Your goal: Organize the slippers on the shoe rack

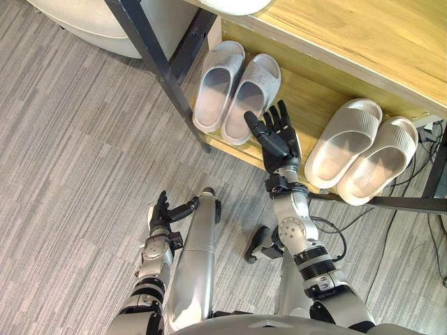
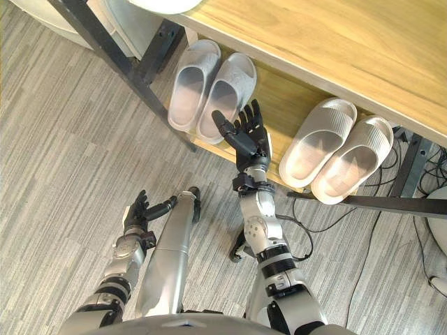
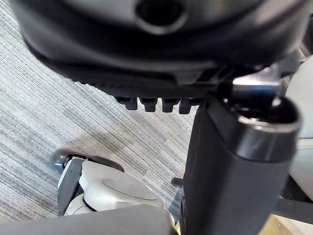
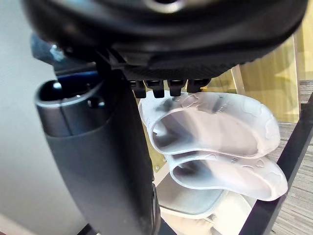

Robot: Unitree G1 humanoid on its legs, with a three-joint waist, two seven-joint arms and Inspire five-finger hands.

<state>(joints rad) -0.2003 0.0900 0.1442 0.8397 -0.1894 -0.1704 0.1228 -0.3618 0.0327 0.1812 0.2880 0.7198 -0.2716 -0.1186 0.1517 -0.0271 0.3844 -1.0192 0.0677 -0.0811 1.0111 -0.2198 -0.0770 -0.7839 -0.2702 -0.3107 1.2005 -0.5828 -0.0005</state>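
Two pairs of pale grey slippers lie on the lower wooden shelf of the shoe rack. One pair sits at the left end, side by side, and shows in the right wrist view. The other pair rests at the right, overhanging the shelf's front edge. My right hand hovers open between the two pairs, above the shelf's front edge, fingers straight, holding nothing. My left hand hangs low over the carpet, fingers relaxed and empty.
Black metal rack legs slant down at the left, and a black leg reaches down to the floor at the right. The wooden upper shelf overhangs the lower one. Grey striped carpet spreads to the left. Cables trail at the right.
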